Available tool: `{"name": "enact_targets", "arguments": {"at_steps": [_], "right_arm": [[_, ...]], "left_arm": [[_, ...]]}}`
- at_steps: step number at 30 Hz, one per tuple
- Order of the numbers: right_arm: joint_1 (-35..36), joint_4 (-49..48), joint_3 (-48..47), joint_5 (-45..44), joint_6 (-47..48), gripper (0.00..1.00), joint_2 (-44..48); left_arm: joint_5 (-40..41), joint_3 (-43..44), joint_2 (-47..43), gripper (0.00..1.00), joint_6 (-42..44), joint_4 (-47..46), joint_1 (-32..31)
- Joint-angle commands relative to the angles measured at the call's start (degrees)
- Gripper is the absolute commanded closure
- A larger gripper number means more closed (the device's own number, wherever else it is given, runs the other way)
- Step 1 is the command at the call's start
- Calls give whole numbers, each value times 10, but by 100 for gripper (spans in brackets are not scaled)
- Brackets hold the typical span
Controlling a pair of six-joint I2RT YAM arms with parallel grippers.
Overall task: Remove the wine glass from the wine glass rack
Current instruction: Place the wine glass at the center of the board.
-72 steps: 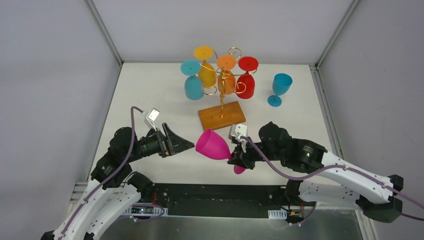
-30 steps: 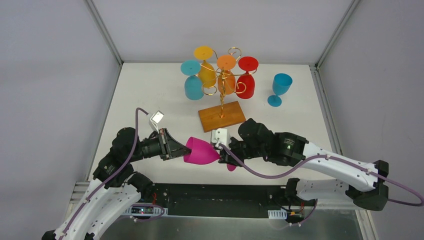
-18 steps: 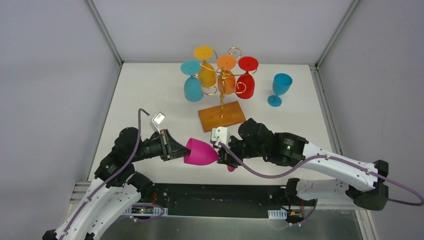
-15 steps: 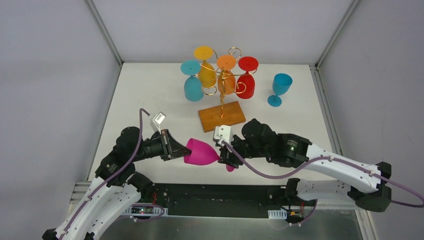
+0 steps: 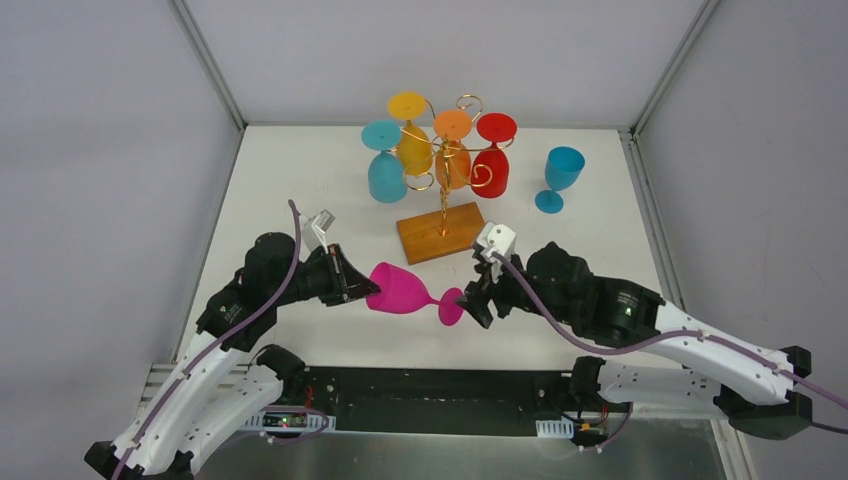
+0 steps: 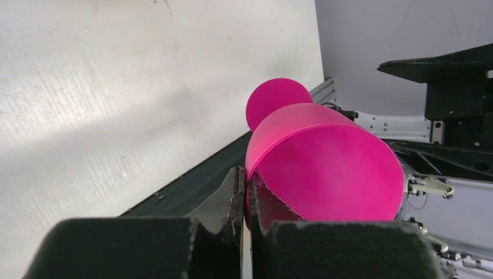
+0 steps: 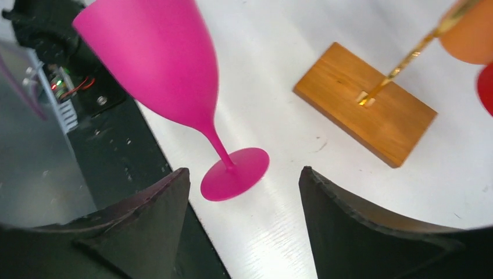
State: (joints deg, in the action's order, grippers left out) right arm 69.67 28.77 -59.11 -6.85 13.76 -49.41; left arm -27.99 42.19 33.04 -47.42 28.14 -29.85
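Observation:
A pink wine glass [image 5: 405,292] lies on its side in the air over the table's near edge. My left gripper [image 5: 368,290] is shut on its rim, one finger inside the bowl [image 6: 325,168] and one outside. Its round foot [image 5: 452,306] points right toward my right gripper [image 5: 478,300], which stands open just behind the foot and apart from it. In the right wrist view the foot [image 7: 235,174] sits between the spread fingers [image 7: 157,215] without touching them. The wine glass rack [image 5: 443,190] stands at the back on its wooden base [image 5: 443,232].
Several glasses hang upside down on the rack: teal [image 5: 385,165], yellow [image 5: 412,135], orange [image 5: 453,150], red [image 5: 493,160]. A blue glass [image 5: 560,178] stands upright to the rack's right. The dark frame [image 5: 440,385] runs along the table's near edge.
My right gripper has opened, let go of the pink glass's stem end and drawn back to the right. The left gripper keeps the glass by its rim.

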Motion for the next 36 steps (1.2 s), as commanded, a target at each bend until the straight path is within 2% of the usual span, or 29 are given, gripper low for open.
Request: {"name": "enact_targets", "arguments": {"at_steps": [1,4,9,14,18,20,24,25,27,36], "right_arm": [[-14,-15,-8,-130,-85,27,10],[-61,28,-39,-143,-141,27,-8],[-184,105,-83,-135,-242,29,-48],[-268,116,-64,-115,-271,28,-48],[-281,114,-43,-123,-281,25,-38],[-283,121,-39,-140,-281,19,-35],[-288,127,-28,-159,-287,17,-23],[-290,127,-26,-155,-292,14,-18],[-292,124,-19,-151,-303,2,-8],[-295,106,22,-182,-327,1,45]], "left_arm": [[16,48,30,100,56,23,32],[21,72,59,100,80,47,59],[38,113,102,100,113,95,120],[47,145,145,100,145,127,193],[80,180,175,100,171,147,232],[101,199,190,100,180,154,244],[157,241,234,100,199,167,256],[174,252,245,100,202,167,257],[198,273,269,100,206,169,262],[272,350,374,100,220,169,266]]}}
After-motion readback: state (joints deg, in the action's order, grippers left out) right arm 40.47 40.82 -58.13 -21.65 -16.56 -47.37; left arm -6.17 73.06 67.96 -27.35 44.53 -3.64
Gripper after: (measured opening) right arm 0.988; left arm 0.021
